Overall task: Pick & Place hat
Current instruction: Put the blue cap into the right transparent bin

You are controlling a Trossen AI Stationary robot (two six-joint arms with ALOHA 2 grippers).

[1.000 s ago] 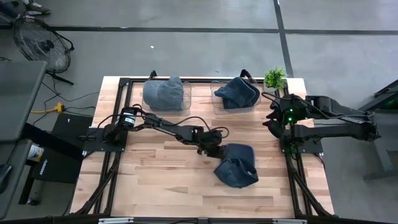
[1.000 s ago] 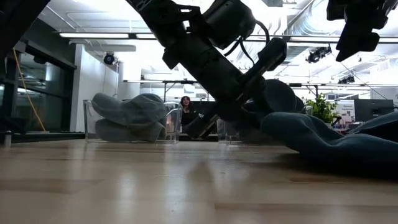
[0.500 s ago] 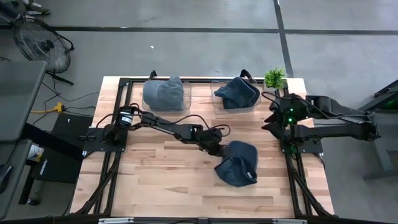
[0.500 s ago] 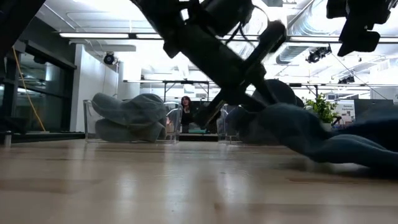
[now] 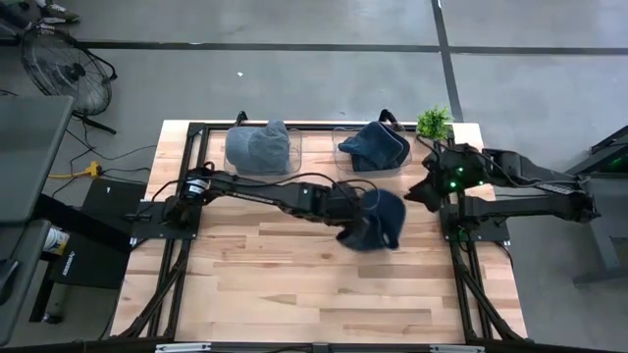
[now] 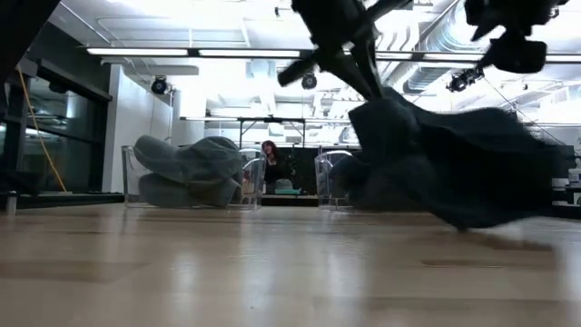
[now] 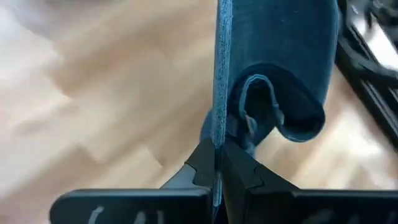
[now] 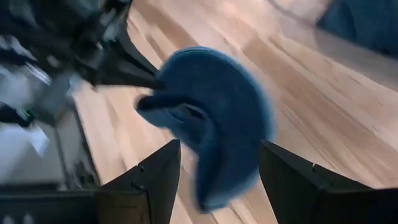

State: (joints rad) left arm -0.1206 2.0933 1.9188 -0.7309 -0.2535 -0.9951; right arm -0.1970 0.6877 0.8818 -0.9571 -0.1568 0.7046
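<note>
My left gripper (image 5: 351,209) is shut on a dark blue hat (image 5: 378,221) over the middle right of the table. The hat hangs below it in the low view (image 6: 454,173). My right gripper (image 5: 417,192) is open and empty just right of the hat, and its wrist view shows the hat (image 8: 217,118) ahead of its fingers. At the back, a grey-blue hat (image 5: 257,147) lies in a clear bin and a second dark blue hat (image 5: 378,147) lies in another. My left gripper pinches a thin edge of the hat (image 7: 218,134) between its two fingers (image 7: 239,171). The edge stands on end between them and runs away from the fingertips. The hat's body (image 6: 454,173) hangs below the gripper, just above the table.
The two clear bins (image 5: 294,162) (image 5: 339,162) stand side by side at the table's far edge. A small green plant (image 5: 433,122) stands at the far right corner. Bare wood lies toward the near edge (image 5: 294,284). A person sits in the room beyond (image 6: 270,163).
My left gripper has risen and gone toward the table's far edge, now shut on the dark blue hat. The hat, which lay on the table, is lifted and now hangs below the fingers. My right gripper has shifted a little toward the table's left.
</note>
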